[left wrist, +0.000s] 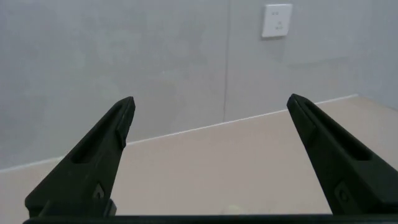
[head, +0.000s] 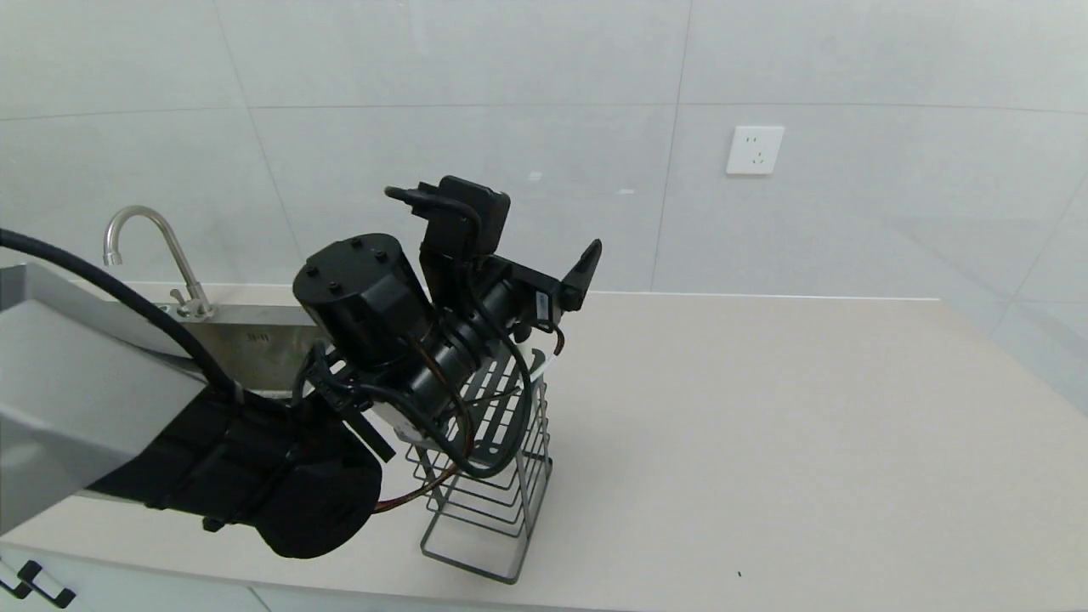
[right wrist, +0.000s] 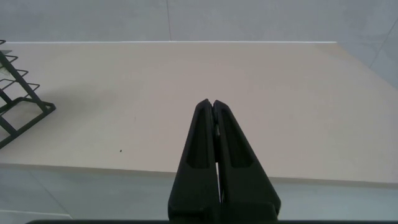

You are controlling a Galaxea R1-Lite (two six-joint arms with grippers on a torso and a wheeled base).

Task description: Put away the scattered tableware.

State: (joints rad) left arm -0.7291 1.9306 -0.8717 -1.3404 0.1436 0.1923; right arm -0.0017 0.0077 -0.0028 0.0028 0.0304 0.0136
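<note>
— Well, how are the grippers held?
— The left gripper (left wrist: 210,102) is spread wide, raised at centre frame above the wire rack (head: 480,506). The right gripper (right wrist: 212,107) is pressed together over the countertop (head: 765,408).
— And the tableware?
— A white rim (head: 548,364) is glimpsed in the rack, partly hidden; more cannot be told. The rack is set at lower centre, beside the sink (head: 246,344).

We see our left gripper (left wrist: 211,98) with its two black tapered fingers (left wrist: 93,162) spread wide apart in the foreground. Between them lies a smooth beige countertop (left wrist: 211,168). Behind it rises a pale grey tiled wall (left wrist: 124,50) carrying a white plastic socket plate (left wrist: 277,20).
</note>
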